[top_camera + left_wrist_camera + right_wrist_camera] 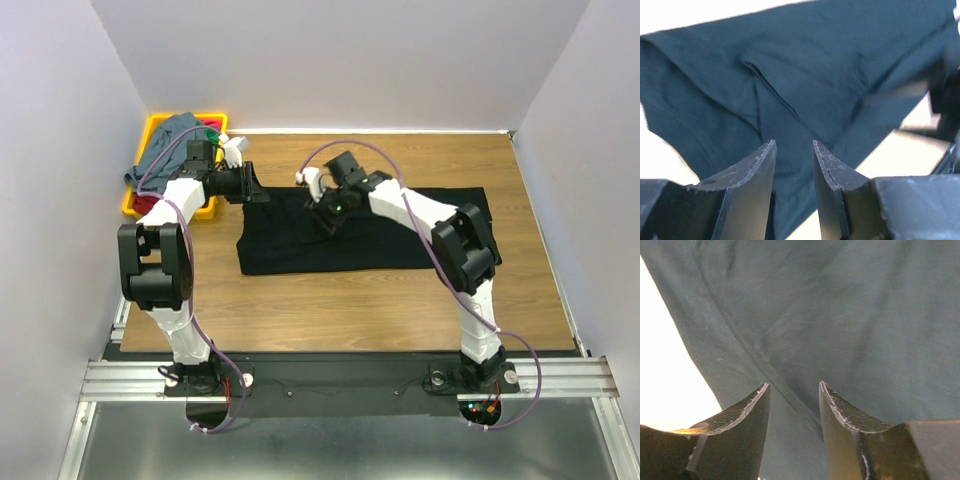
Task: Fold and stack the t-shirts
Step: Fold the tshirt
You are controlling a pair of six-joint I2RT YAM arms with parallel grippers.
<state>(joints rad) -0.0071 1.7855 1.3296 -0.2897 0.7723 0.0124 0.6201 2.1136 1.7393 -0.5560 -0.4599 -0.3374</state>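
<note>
My main worry is a grab that takes only one layer, or none. The black t-shirt [400,240] lies spread flat on the worktop [350,310], and thin cloth like this can slide out from between the tips if I close too high. If I close too deep, I judge I could catch both layers and drag the whole shirt instead of turning a fold. The two arms could also pull unevenly, since the left pincer [794,145] sits at the shirt's corner while the right pincer [792,385] is further in over the body of the shirt, so a mismatched lift would skew the fold. Behind the left pincer, the yellow tray [160,125] holds the grey-blue shirt [165,145] with other colours under it, close enough that a wide swing of that arm might snag it. Both pincers stand part-way spread, with a clear gap between the tips. Dark cloth fills the view just ahead of and beneath each one, with a seam running towards the gap. I see nothing clamped in either, though I cannot tell whether the tips are touching the fabric.
</note>
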